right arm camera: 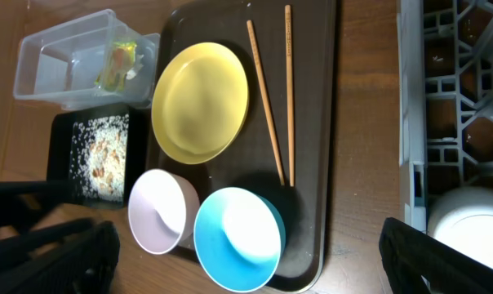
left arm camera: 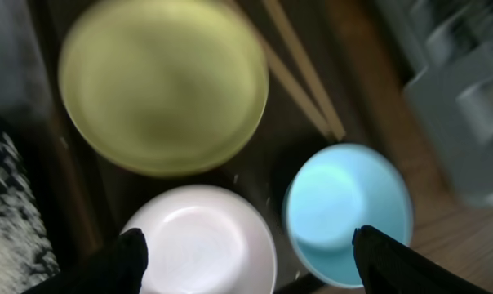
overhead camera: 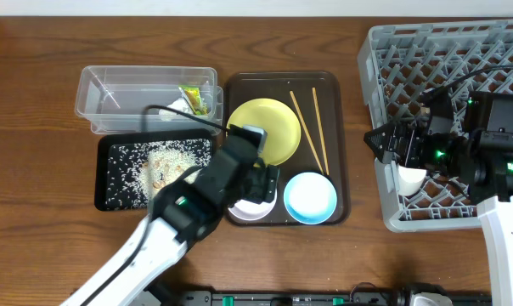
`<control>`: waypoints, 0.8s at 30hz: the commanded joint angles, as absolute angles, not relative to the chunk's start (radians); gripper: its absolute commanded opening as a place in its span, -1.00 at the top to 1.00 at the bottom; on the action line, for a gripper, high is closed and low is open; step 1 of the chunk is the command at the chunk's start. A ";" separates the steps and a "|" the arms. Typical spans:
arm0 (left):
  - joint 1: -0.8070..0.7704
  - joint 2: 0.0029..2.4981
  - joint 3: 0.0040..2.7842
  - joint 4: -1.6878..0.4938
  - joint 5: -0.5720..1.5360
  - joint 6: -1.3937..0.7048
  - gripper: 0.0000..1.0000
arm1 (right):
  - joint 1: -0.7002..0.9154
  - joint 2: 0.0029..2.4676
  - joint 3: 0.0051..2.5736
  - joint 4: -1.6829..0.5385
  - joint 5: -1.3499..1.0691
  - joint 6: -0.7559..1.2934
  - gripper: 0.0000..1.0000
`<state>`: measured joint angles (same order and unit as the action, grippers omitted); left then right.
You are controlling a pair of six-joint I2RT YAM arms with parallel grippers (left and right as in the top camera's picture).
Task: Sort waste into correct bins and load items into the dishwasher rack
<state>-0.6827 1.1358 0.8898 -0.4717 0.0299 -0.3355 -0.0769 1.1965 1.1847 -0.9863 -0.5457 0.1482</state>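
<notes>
Plainly, the left end effector (left arm camera: 248, 245) hovers directly above the round white bowl (left arm camera: 197, 241), its fingers spread wide and holding nothing. The bowl sits on the dark brown serving tray (overhead camera: 340, 170), just beside the light-blue bowl (left arm camera: 348, 196). Being round, it offers no long axis. The right end effector (right arm camera: 250, 257), likewise spread and empty, hangs over the grey lattice dishwasher rack (overhead camera: 494, 51), well apart, so the left arm is nearer.
</notes>
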 commanded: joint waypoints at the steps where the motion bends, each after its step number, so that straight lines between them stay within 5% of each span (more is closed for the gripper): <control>1: -0.684 1.035 0.925 -0.460 -0.054 -0.279 -0.69 | -0.070 1.197 1.195 -0.988 -0.550 0.141 -0.99; 14: -0.678 0.796 0.914 -0.510 -0.442 -0.211 -0.76 | -0.070 1.197 1.195 -0.988 -0.550 0.141 -0.98; 24: -0.270 0.573 0.724 -0.395 -0.045 -0.099 -0.77 | -0.070 1.197 1.195 -0.988 -0.550 0.141 -0.98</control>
<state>-0.3813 0.6346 0.7940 -0.4343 -0.2344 -0.1669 -0.0772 1.1965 1.1847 -0.9863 -0.5457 0.1482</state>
